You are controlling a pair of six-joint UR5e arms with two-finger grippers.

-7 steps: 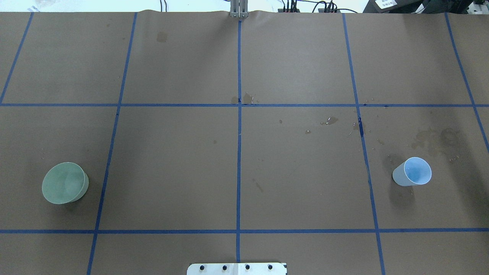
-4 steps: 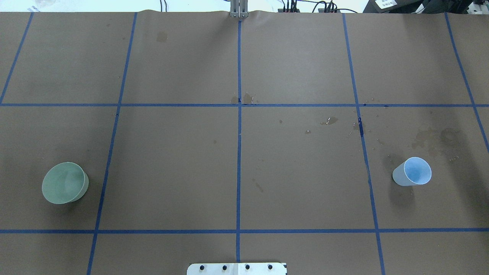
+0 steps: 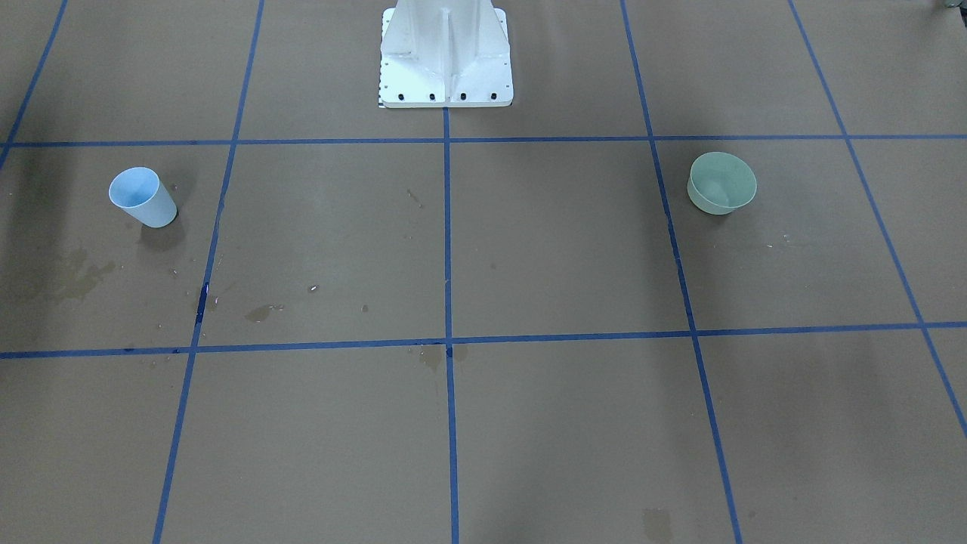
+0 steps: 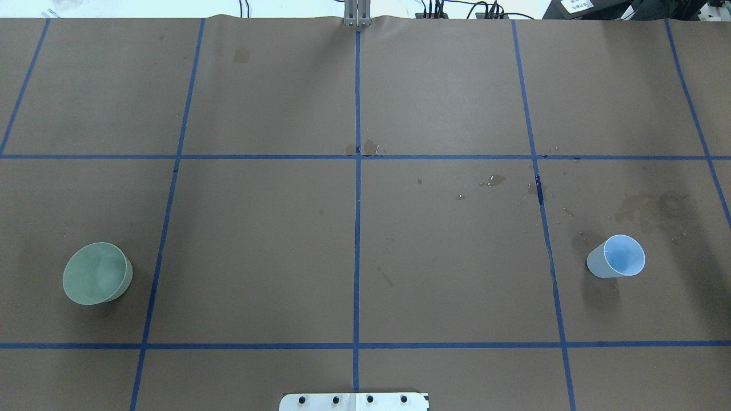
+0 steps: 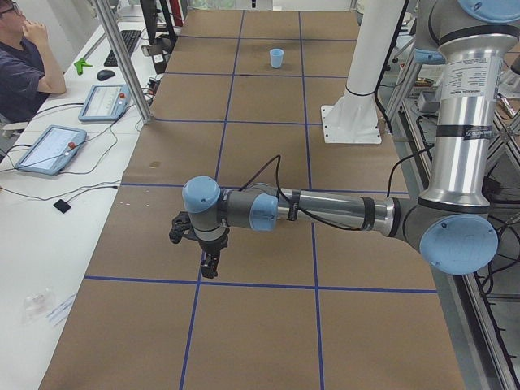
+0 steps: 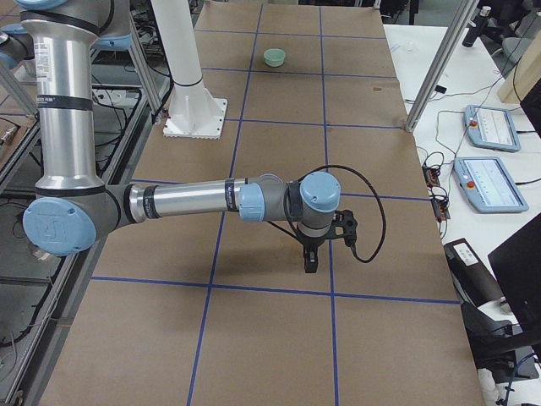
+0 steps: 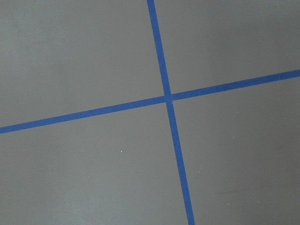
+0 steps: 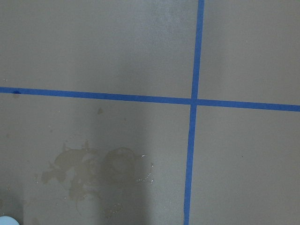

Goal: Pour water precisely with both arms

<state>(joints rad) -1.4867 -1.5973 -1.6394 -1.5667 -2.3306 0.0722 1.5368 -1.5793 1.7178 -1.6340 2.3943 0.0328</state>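
Left gripper (image 5: 210, 264), right gripper (image 6: 310, 260) point down; both fully open. Green bowl (image 6: 273, 57) far beyond right fingers.

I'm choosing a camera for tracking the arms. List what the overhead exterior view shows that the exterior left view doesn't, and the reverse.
Only the overhead exterior: the green bowl and the dark stains near the blue cup; no arm appears. Only the exterior left: the left arm, its fingers pointing down above the table, the white pedestal column, a seated person and two tablets. Both: the blue cup, the brown table with its blue tape grid, and the pedestal's base plate.
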